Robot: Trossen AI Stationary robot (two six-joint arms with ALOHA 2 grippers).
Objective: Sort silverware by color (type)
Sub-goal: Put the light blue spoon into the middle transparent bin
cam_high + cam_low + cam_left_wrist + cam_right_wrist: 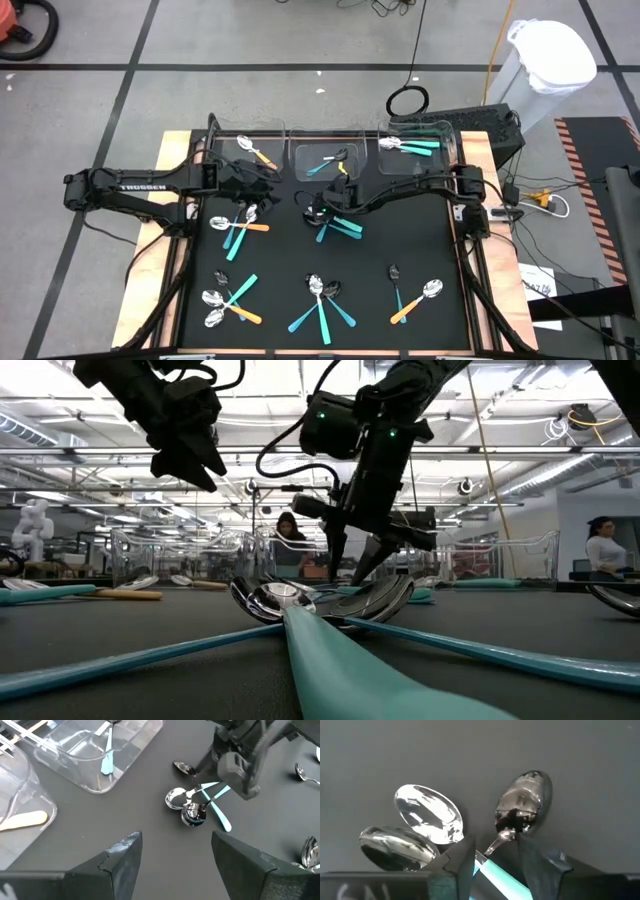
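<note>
A few spoons (411, 147) lie in clear bins (327, 160), most remain on the worktop (290, 265); right gripper (492, 852) jaws narrowing around a teal spoon (520, 817), left gripper (172, 852) jaws wide

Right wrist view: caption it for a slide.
Right gripper straddling a teal-handled spoon beside two shiny spoons.

Teal handle (492, 870) visible between fingers (462, 860).

spoons (427, 820) crowding right hand (492, 852), mat (470, 750) beyond bare
</note>
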